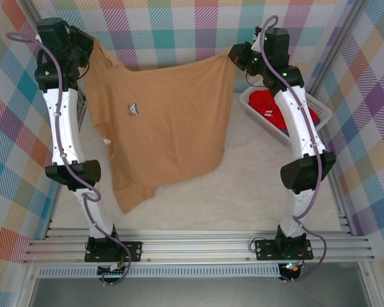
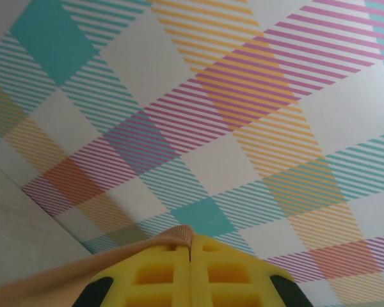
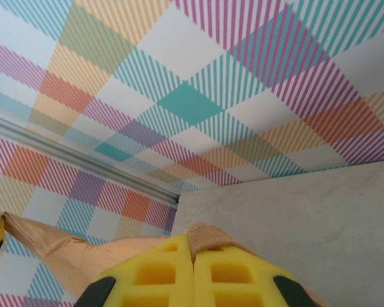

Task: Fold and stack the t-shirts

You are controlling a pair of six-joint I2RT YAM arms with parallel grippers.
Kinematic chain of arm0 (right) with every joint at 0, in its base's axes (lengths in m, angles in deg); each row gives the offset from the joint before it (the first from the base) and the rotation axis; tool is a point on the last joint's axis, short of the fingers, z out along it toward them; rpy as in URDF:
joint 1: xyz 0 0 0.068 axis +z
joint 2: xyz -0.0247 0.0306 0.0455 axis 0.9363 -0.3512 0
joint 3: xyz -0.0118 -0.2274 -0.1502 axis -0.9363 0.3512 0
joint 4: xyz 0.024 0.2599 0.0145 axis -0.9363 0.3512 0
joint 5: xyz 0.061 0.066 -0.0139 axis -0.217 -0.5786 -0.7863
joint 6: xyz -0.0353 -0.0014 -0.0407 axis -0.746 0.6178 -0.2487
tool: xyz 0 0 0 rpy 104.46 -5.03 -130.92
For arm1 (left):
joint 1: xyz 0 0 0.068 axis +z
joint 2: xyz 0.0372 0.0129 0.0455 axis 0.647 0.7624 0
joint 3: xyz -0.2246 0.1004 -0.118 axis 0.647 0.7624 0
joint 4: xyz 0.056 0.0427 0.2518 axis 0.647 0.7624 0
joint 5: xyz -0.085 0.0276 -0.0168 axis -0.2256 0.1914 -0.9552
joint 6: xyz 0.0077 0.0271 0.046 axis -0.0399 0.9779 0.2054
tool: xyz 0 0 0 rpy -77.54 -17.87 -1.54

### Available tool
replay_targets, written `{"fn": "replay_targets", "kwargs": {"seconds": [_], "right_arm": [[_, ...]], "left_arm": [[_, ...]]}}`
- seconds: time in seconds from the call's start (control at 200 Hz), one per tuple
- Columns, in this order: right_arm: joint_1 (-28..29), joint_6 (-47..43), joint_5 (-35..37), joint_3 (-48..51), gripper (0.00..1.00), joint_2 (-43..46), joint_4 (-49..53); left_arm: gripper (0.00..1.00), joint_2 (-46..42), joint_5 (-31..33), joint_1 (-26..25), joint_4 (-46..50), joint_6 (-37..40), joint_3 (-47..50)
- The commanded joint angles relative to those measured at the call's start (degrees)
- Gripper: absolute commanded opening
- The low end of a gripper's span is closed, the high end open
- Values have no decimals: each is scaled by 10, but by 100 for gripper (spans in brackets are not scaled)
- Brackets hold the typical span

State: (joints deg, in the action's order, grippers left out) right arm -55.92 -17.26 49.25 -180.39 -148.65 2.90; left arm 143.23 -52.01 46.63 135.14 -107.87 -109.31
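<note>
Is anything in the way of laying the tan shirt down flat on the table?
Nothing visible. The left gripper and right gripper hold the tan-orange t-shirt up; the table in front is bare. The white basket with the red t-shirt sits off right.

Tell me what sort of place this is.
Probably a robot test cell, not a home: plaid backdrop panels wall in a table, two arms are bolted to an aluminium rail, and they hold a tan-orange t-shirt up between them, beside a white basket.
</note>
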Motion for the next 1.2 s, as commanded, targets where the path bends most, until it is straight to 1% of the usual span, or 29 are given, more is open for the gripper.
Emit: {"fn": "replay_targets", "kwargs": {"seconds": [0.0,0.075,0.145,0.275,0.365,0.425,0.485,0.555,0.69,0.73,0.78,0.86,0.92,0.99,1.035,1.11,1.195], "right_arm": [[-26,19,-16,-65,0,11,5],[-42,28,-21,-74,0,16,5],[-55,34,-27,-73,0,25,4],[-73,35,-44,-53,0,48,4],[-75,26,-54,-6,0,72,5],[-75,20,-61,56,0,99,-4],[-75,27,-65,151,0,137,-37],[-75,35,-69,278,0,186,-77],[-65,44,-89,495,0,248,-97],[-60,41,-94,558,0,259,-100],[-54,41,-95,633,0,270,-104],[-46,37,-84,732,0,277,-107],[-43,30,-64,778,0,270,-91],[-42,13,-55,805,0,248,-78],[-40,1,-49,809,0,232,-67],[-35,-11,-42,806,0,214,-49],[-26,-19,-28,799,0,207,-32]], "left_arm": [[0,-84,-61,15,-117,-45,-55],[0,-113,-60,18,-142,-62,-55],[0,-145,-56,18,-144,-69,-55],[0,-203,-57,17,-96,-51,-39],[0,-250,-71,18,-64,-39,11],[0,-293,-88,15,-52,-34,87],[0,-347,-100,7,-40,-21,189],[0,-426,-97,-5,-23,-2,350],[0,-581,-69,-28,12,5,683],[0,-620,-55,-42,21,-6,781],[0,-663,-62,-55,14,-28,895],[0,-715,-53,-92,13,-73,1035],[0,-745,-44,-127,9,-114,1115],[0,-763,-24,-165,27,-161,1173],[0,-771,-21,-186,18,-184,1203],[0,-768,-1,-216,39,-214,1221],[0,-757,20,-229,73,-230,1219]]}}
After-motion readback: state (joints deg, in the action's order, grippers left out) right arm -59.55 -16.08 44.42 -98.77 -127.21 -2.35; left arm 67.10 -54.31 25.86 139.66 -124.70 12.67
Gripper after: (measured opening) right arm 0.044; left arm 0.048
